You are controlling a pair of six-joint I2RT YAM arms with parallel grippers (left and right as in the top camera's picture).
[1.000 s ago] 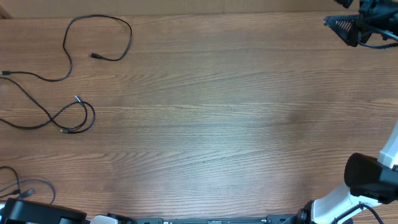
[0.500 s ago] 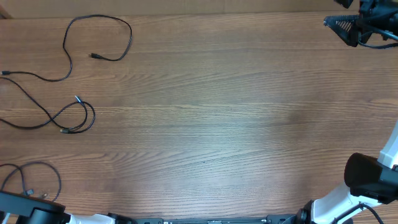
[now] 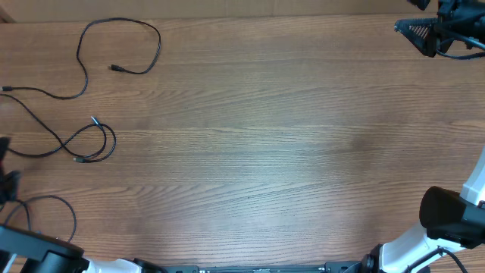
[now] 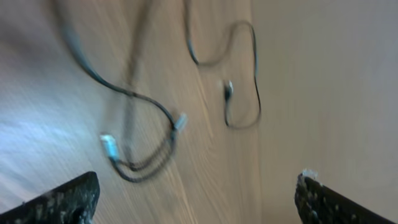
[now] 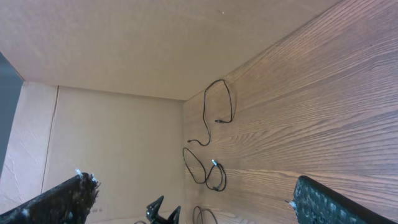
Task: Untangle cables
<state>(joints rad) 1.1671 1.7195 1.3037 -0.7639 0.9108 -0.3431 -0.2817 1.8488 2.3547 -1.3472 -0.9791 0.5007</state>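
Three thin black cables lie apart at the table's left. One cable (image 3: 79, 54) curls at the far left. A second cable (image 3: 114, 141) ends in a small loop at mid-left. A third cable (image 3: 47, 198) loops near the front left corner. My left gripper (image 3: 4, 165) is at the left edge between the second and third cables. In the blurred left wrist view it (image 4: 198, 199) stands open and empty above the looped cable (image 4: 155, 106). At the far right corner my right gripper (image 3: 419, 34) is held up, open and empty (image 5: 193, 202).
The wood table (image 3: 258, 144) runs wide between the two arms. A cardboard wall (image 5: 124, 50) borders the table's far and left sides. The right arm's base (image 3: 447, 220) stands at the front right, the left arm's base (image 3: 38, 258) at the front left.
My left gripper has opened and moved up the left edge, away from the front corner. The front-left cable now lies loose in a wider loop. The right arm has not moved.
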